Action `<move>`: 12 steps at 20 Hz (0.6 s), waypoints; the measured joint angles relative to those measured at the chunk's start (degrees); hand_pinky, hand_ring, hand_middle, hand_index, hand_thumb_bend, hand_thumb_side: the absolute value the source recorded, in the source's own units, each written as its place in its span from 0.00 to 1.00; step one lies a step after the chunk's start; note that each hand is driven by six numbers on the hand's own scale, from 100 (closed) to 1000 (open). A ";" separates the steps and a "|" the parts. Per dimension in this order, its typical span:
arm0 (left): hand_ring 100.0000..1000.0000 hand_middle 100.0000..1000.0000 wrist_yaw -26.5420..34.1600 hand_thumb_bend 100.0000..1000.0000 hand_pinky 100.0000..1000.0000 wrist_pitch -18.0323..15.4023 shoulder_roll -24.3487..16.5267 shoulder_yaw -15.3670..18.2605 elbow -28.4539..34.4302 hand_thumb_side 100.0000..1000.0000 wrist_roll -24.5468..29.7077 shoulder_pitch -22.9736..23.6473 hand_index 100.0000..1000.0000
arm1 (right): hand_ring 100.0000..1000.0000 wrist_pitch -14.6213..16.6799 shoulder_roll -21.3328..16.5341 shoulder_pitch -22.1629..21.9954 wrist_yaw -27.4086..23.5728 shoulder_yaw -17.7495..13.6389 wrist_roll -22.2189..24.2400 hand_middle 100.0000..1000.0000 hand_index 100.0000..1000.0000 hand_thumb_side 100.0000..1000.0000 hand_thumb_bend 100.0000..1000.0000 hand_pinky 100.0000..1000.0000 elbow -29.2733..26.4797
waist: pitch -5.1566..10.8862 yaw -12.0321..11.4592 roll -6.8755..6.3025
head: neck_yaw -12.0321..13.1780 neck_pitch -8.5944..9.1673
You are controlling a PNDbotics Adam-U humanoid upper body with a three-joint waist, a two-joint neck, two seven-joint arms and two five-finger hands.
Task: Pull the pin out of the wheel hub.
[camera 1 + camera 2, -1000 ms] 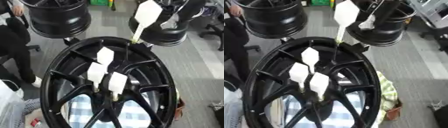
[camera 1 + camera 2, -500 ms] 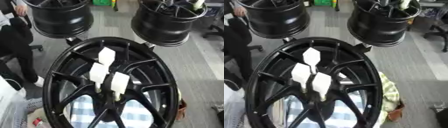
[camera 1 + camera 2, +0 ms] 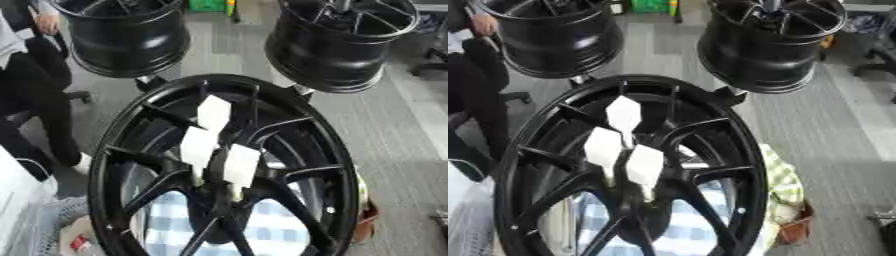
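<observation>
The wheel hub (image 3: 219, 165) fills the near middle of the view, a big black rim standing tilted toward the camera, spokes running down to the centre. Three pins are seated there, each topped with a white tag: the upper pin (image 3: 213, 112) sits highest, the left pin (image 3: 198, 147) below it, and the right pin (image 3: 241, 165) just beside that one, lowest of the three. All three look seated in the hub centre, tags close together and nearly touching.

Neither robot hand shows in either view, so I can't tell you whether the fingers are spread or curled. A fourth pin is in the right hand's grasp at this moment, out of view.

Behind the hub, two more black wheels stand above the grey floor (image 3: 385, 130): the far left wheel (image 3: 122, 35) and the far right wheel (image 3: 346, 42). A checked cloth (image 3: 702, 235) shows through the lower spokes, and a person's dark trousers (image 3: 35, 115) stand at the left edge, touching nothing.

The risks, as I judge them: those tags crowd each other, so a hand coming in for one could brush or bend its neighbours. The spokes hem in the approach, and fingers could catch on them. Pull a pin at an angle instead of along its shaft and it may bind. And the rim stands tilted, so a sideways tug could rock it.
</observation>
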State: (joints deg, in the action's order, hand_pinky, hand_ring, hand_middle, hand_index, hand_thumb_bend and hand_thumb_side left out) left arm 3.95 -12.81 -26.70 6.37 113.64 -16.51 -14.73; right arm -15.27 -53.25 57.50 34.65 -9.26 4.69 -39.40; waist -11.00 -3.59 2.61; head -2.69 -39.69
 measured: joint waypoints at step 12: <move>0.84 0.72 0.00 0.17 0.72 0.00 0.00 0.06 0.00 0.60 -0.01 0.00 0.84 | 0.77 -2.39 0.55 0.34 1.24 -1.41 -0.16 0.75 0.80 0.21 0.50 0.76 0.72 | 0.08 0.10 0.07 | -0.42 -0.06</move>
State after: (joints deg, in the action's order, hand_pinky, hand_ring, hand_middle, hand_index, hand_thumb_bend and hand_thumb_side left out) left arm 3.94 -12.81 -26.71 6.42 113.64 -16.52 -14.73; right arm -17.66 -52.70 57.84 35.89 -10.67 4.53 -38.68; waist -10.92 -3.49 2.68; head -3.11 -39.75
